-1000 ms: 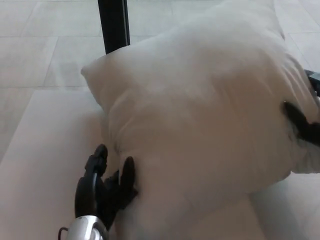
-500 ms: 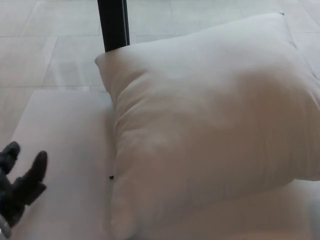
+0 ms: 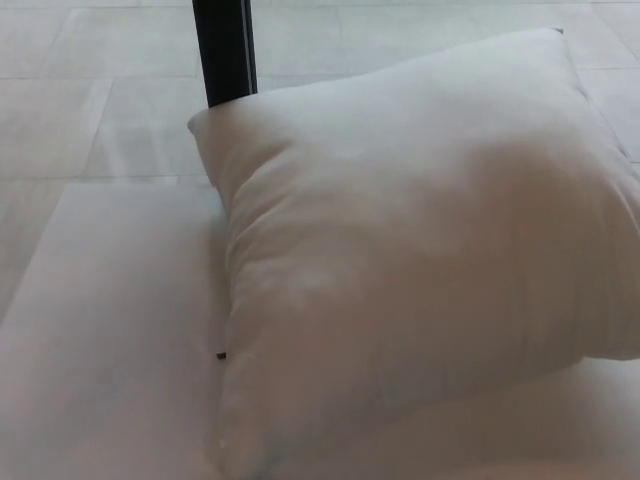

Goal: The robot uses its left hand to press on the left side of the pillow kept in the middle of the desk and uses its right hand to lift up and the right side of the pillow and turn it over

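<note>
The white pillow [image 3: 420, 260] is seen lying flat toward the tabletop's [image 3: 110, 330] right edge, apparently turned, with neither hand's fingers visible.

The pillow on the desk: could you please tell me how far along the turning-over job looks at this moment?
The job looks finished or nearly so. The white pillow lies flat on the desk, with nothing pressing or lifting it. Nothing is in hand: neither robot hand shows in the head view. Whether it has truly been flipped cannot be told, since both faces would look alike. A small dark speck sits beside its left edge.
</note>
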You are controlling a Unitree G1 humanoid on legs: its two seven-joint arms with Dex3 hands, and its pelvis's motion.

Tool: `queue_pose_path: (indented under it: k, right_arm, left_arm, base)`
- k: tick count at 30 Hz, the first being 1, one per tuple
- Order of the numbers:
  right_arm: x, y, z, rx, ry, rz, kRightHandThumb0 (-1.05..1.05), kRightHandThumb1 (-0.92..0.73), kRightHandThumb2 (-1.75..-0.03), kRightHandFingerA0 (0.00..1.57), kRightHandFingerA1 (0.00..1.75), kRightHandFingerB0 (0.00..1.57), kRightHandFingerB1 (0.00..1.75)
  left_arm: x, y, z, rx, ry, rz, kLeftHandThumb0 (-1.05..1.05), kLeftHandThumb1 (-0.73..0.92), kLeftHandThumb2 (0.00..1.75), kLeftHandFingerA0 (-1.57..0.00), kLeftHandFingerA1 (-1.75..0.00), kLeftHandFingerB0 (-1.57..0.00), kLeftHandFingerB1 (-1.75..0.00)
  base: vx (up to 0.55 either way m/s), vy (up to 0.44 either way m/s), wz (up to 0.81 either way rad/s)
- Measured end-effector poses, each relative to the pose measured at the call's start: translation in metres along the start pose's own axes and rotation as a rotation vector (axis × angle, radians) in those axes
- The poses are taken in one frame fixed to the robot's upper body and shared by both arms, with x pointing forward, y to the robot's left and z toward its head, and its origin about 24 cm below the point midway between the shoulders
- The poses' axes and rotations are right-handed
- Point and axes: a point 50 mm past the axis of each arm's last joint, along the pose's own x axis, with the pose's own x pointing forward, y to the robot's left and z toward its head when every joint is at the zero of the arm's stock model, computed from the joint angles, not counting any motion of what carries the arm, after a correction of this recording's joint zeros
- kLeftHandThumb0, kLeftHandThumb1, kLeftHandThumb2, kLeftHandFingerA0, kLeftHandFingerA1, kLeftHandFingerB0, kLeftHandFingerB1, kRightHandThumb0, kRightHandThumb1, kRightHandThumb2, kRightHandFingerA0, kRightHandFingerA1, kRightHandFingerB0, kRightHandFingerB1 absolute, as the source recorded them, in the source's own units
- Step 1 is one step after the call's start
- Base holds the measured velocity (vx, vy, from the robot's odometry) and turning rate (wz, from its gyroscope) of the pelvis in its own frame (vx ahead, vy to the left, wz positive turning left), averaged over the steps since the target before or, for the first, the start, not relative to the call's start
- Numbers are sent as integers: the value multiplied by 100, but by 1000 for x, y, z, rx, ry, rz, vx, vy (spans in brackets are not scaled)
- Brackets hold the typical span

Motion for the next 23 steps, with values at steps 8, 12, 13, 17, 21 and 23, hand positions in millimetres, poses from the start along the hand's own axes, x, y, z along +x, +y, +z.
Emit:
queue_pose_path:
  k: [8, 12, 13, 17, 21, 23]
  right_arm:
    - [-18, -65, -55, 168, 158, -221, -80, -71, -61, 70, 144, 3, 63]
    - [-36, -93, -88, 200, 267, -337, -80, -71, -61, 70, 144, 3, 63]
    - [-41, -99, -96, 207, 291, -365, -80, -71, -61, 70, 144, 3, 63]
    - [-55, -113, -116, 233, 346, -443, -80, -71, -61, 70, 144, 3, 63]
    - [-62, -119, -128, 256, 365, -486, -80, -71, -61, 70, 144, 3, 63]
    - [-63, -120, -131, 262, 367, -500, -80, -71, -61, 70, 144, 3, 63]
  left_arm:
    - [-26, 78, -50, -43, 179, 245, -104, 21, 103, -48, -117, 0, -104]
    - [-47, 112, -77, -29, 283, 364, -105, 41, 60, -80, -122, -17, -164]
    - [-54, 121, -84, -25, 308, 395, -105, 40, 59, -85, -111, -20, -161]
    - [-74, 146, -101, -8, 371, 488, -105, 38, 62, -86, -116, -20, -166]
    - [-86, 158, -110, 12, 393, 527, -105, 53, 54, -72, -123, -10, -158]
    - [-88, 161, -111, 22, 394, 532, -105, 53, 54, -72, -123, -10, -158]
  base:
    - [0, 0, 0]
    - [0, 0, 0]
    - [0, 0, 0]
    - [0, 0, 0]
    - [0, 0, 0]
    - [0, 0, 0]
